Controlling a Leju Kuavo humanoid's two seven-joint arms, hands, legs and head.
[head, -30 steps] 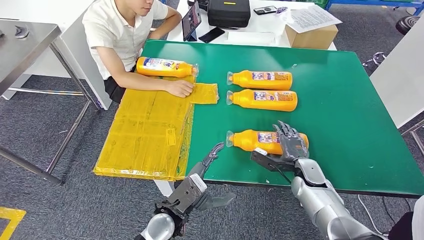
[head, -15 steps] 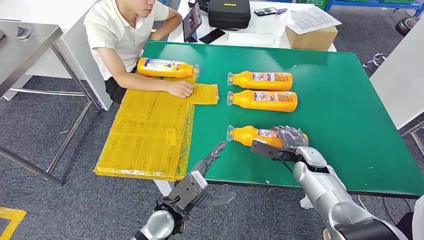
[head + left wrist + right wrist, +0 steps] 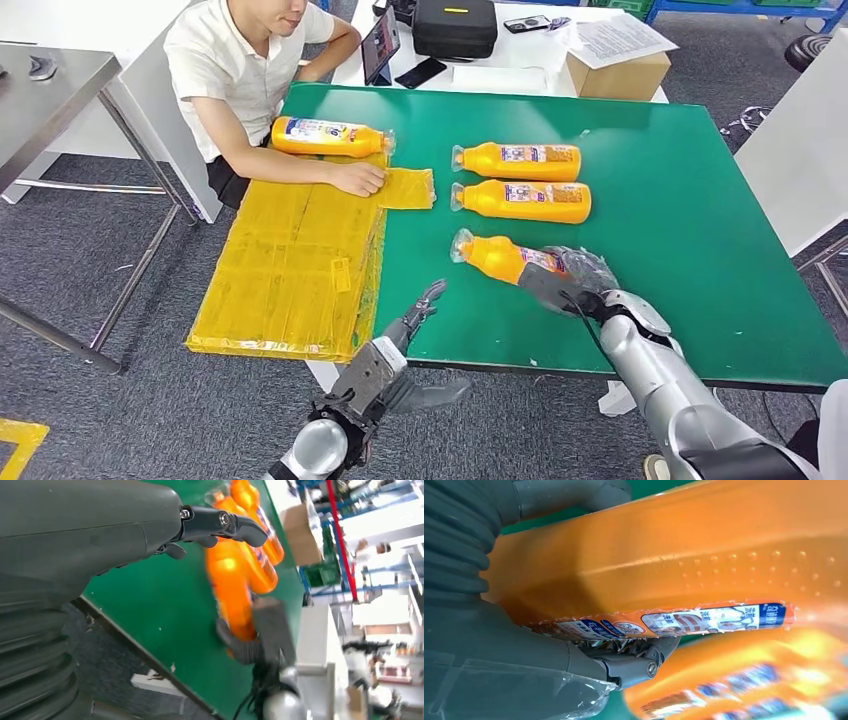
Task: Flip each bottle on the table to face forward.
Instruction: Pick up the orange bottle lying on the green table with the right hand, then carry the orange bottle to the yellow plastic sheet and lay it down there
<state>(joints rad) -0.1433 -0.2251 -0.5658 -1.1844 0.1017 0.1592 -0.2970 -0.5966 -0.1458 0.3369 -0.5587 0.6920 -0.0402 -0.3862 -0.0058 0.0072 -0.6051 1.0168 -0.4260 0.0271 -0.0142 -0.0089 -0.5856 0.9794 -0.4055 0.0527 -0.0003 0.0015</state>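
Three orange juice bottles lie on the green table (image 3: 700, 230) ahead of the robot, and lifting the nearest bottle (image 3: 505, 260) is the step in hand: the right hand (image 3: 572, 278) is wrapped around its base end, fingers closed on the body. Its long axis runs slantwise, cap pointing away and to the left, apparently tipped up off the tabletop. Next comes raising it further and bringing it over toward the left hand. Near the table's front edge, the left hand (image 3: 395, 355) hovers with fingers spread, holding nothing.
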